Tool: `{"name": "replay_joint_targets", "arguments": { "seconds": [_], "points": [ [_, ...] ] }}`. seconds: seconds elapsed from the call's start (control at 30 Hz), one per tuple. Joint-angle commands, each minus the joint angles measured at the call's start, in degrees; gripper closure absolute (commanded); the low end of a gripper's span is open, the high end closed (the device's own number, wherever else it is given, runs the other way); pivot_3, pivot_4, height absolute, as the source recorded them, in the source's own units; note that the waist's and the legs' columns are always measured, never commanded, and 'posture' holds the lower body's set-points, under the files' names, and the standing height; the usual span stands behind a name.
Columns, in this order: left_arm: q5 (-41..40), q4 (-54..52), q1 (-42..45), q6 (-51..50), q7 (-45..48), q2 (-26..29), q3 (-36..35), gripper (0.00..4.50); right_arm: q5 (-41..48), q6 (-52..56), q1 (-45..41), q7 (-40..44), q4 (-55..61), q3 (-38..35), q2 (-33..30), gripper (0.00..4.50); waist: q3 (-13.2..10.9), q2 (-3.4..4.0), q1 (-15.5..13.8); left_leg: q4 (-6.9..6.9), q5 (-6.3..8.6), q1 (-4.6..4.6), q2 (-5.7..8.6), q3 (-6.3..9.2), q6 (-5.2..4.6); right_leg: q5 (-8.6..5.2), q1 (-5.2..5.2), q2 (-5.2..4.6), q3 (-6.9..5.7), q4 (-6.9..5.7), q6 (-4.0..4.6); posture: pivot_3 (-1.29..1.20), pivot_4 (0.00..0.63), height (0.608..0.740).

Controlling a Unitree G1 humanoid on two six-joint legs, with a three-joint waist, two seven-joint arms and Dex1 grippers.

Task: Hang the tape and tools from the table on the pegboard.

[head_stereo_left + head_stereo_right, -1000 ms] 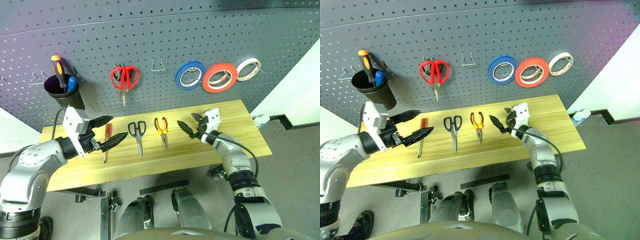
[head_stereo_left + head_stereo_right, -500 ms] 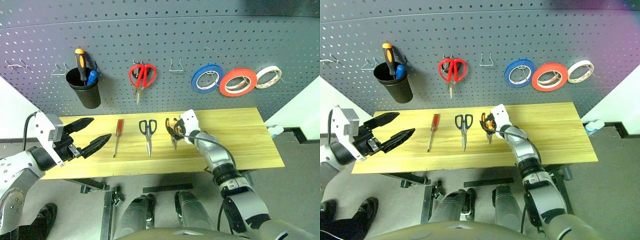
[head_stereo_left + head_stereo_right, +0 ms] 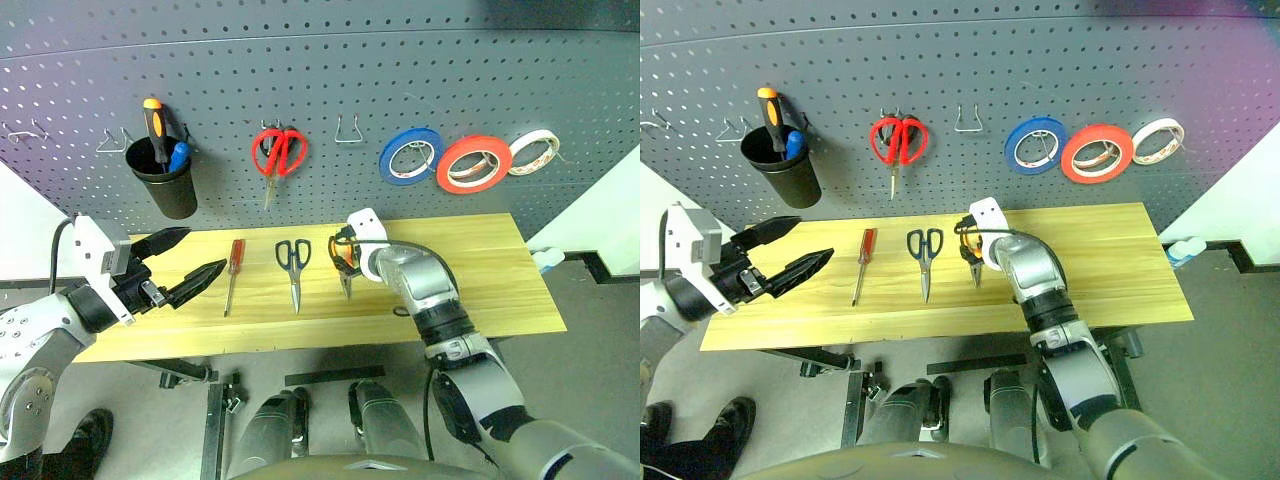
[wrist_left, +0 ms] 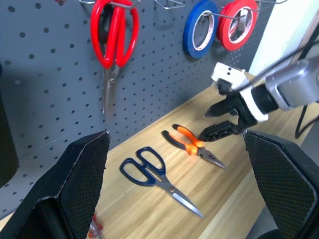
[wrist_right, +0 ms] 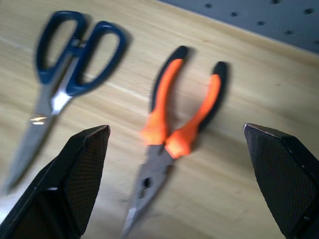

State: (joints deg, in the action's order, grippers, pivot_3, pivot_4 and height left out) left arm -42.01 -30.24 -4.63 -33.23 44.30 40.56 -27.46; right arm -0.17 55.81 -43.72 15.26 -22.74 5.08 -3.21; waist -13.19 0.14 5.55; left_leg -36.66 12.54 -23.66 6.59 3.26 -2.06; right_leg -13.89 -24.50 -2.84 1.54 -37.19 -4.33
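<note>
The right hand (image 4: 227, 117) hung just above the pliers (image 3: 345, 262), fingers spread apart and pointing down at the orange handles, apparently lined up to pinch them; nothing was gripped. In its wrist view the pliers lay between the two fingers, nose toward the table's near edge. The left hand (image 3: 185, 268) hovered at 9 o'clock of the table (image 3: 500, 280), fingers also wide and empty, held off the wood, probably waiting out of the way.

On the table, from 9 toward 3 o'clock, the screwdriver (image 3: 233, 270), the black scissors (image 3: 293, 265) and the pliers lay side by side, well apart, handles toward the pegboard (image 3: 400, 70), which would suit a grasp at the handle end for hooking. The red tape (image 3: 473, 163) already hung on the pegboard at about 2 o'clock, between a blue roll (image 3: 409, 155) and a white roll (image 3: 533, 150). An empty hook (image 3: 347, 130) sat at 12 o'clock, beside red scissors (image 3: 278, 155); a black cup (image 3: 168, 180) hung at 10 o'clock.
</note>
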Motion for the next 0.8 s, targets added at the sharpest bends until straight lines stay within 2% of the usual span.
{"name": "replay_joint_targets", "arguments": {
  "seconds": [0.03, 0.37, 0.8],
  "points": [
    [-1.0, -2.2, 0.4, 0.6, -0.5, 0.5, 0.0, 0.00, 1.2, 0.8, -2.5, -2.4, -2.0, -2.3, 1.8, 0.03, 0.0, 0.00, 0.0, 0.05, 0.00, 0.00, 0.00, 0.00, 0.00, 0.00, 0.00, -0.01, 0.00, 0.04, 0.00, -0.12, 0.235, 0.740],
    [-4.1, -4.6, -2.0, -0.6, -0.6, 2.3, -3.7, 0.00, 1.9, -4.0, -5.0, -12.2, -14.6, -7.9, 5.7, 0.03, -0.1, -0.02, 0.0, 0.67, -0.05, -0.06, 0.01, -0.04, 0.01, -0.02, -0.08, -0.05, 0.00, 0.23, 0.03, -0.07, 0.255, 0.740],
    [-4.7, -5.0, -3.6, -0.4, -2.1, 3.6, -5.2, 0.00, 3.6, -9.0, -9.0, -13.0, -21.5, -10.1, 7.0, 0.03, -0.2, -0.14, -0.1, 0.70, -0.05, -0.06, -0.01, -0.03, 0.04, -0.04, -0.07, -0.04, -0.03, 0.27, 0.06, -0.06, 0.254, 0.740]
  ]
}}
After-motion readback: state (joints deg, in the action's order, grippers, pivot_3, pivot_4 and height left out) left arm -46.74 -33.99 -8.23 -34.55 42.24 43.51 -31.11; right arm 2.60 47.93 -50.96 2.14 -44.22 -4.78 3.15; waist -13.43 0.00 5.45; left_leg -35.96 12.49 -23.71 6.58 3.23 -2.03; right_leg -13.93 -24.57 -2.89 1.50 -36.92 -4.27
